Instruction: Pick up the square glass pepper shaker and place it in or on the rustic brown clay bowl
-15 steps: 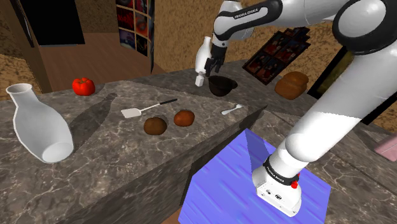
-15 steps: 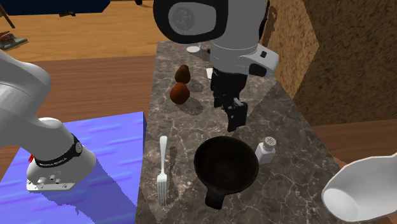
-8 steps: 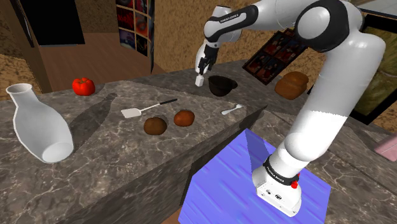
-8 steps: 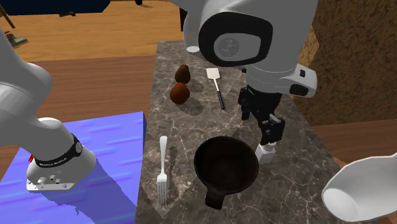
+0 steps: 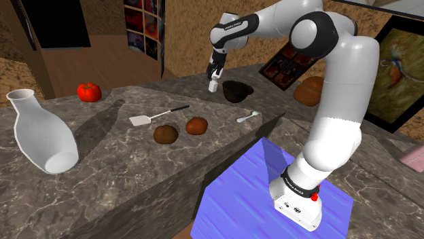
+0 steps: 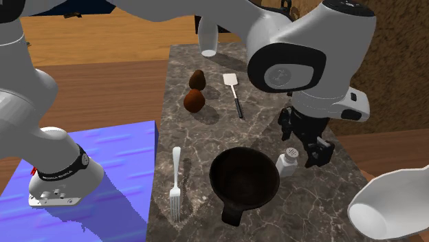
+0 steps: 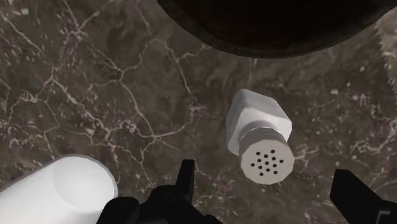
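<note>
Shoulder view shows the grey marbled surface (image 5: 102, 156), with the white arm (image 5: 338, 102) reaching over it to its far end and a white vase (image 5: 41, 136) well apart at the near end. The dark brown bowl (image 6: 223, 165) sits on the surface just beside the pepper shaker (image 7: 259, 130), which has a white square body and a perforated round cap and stands upright. The black jaws stand apart on either side of the cap, not touching it.
</note>
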{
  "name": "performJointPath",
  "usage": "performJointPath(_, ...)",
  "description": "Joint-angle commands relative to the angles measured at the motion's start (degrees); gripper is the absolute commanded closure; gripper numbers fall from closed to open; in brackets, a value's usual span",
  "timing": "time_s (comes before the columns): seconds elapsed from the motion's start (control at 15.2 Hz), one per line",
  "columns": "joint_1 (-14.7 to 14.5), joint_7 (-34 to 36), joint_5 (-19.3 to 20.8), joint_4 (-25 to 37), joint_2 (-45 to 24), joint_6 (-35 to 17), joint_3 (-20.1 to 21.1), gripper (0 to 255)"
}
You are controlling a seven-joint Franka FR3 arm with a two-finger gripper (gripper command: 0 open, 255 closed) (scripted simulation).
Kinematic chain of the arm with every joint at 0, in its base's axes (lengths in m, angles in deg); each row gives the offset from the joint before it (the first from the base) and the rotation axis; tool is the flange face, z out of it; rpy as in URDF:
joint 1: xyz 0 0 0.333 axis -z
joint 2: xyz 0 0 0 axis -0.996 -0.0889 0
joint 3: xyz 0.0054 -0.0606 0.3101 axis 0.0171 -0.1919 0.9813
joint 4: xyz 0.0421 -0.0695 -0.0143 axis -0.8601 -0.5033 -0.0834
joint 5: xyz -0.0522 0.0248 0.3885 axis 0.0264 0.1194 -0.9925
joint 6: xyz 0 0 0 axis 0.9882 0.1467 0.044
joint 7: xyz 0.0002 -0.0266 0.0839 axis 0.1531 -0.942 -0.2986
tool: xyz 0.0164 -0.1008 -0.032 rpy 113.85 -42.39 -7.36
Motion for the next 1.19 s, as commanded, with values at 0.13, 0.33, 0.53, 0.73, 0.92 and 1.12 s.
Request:
performJointPath(0.13,0.11,-0.21,-0.31,-0.51,-1.86,-2.39,0.15,0)
performJointPath(0.33,0.15,-0.28,-0.43,-0.72,-2.55,-3.29,0.22,0)
performJointPath(0.53,0.15,-0.28,-0.43,-0.72,-2.55,-3.29,0.22,0)
performJointPath(0.73,0.15,-0.28,-0.43,-0.72,-2.55,-3.29,0.22,0)
performJointPath(0.92,0.15,-0.28,-0.43,-0.72,-2.55,-3.29,0.22,255)
performJointPath(1.12,0.15,-0.27,-0.43,-0.70,-2.56,-3.28,0.22,255)
